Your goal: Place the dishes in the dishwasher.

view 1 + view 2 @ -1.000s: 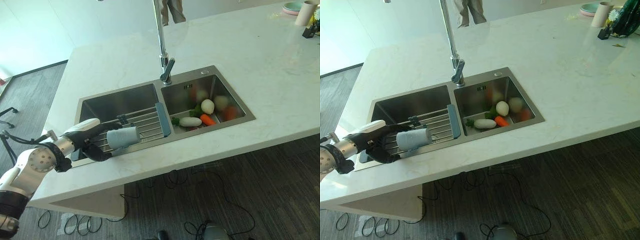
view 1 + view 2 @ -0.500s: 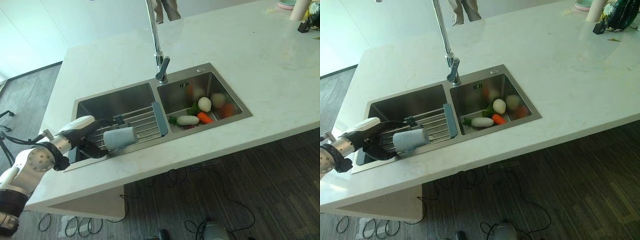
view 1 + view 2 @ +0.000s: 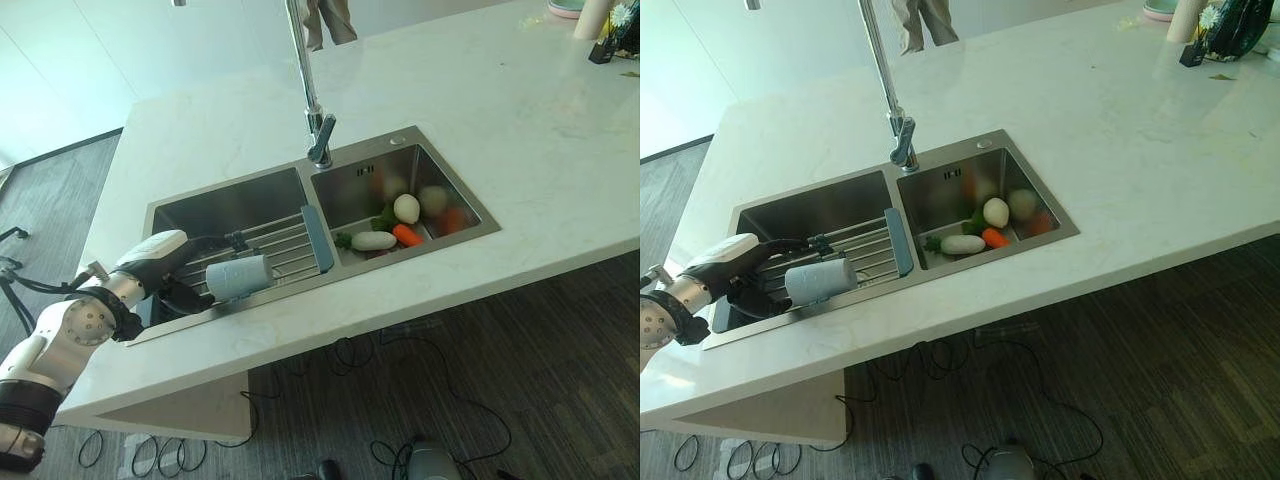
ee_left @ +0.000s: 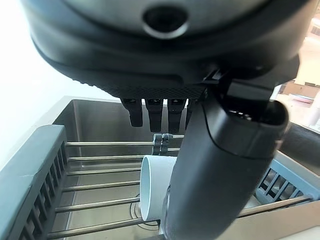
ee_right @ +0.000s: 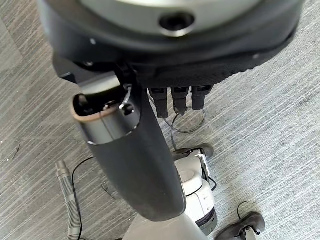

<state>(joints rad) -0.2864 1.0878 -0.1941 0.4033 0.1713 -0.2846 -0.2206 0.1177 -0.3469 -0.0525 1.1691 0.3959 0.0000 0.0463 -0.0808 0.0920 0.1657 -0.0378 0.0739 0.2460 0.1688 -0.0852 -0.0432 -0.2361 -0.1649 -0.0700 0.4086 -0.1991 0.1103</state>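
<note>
A light blue cup (image 3: 238, 278) lies on its side on the wire sink rack (image 3: 285, 245) over the left basin (image 3: 230, 205), its mouth facing my left hand (image 3: 160, 268). That hand sits at the rack's left end, right at the cup's mouth. In the left wrist view the cup (image 4: 152, 190) shows past the thumb (image 4: 220, 165), with the fingers (image 4: 155, 112) straight above it and a gap between them and the rim. The left hand is open. My right hand (image 5: 135, 165) hangs over the floor, fingers relaxed and holding nothing.
A tall faucet (image 3: 310, 100) stands between the basins. The right basin (image 3: 470, 205) holds a white radish (image 3: 373, 241), a carrot (image 3: 407, 235) and other vegetables. A cup and plate (image 3: 585, 12) sit at the counter's far right corner. A white floor device (image 5: 195, 192) lies below the right hand.
The whole picture has shifted a little, so the camera moved. The left hand and the cup keep their places on the rack.
</note>
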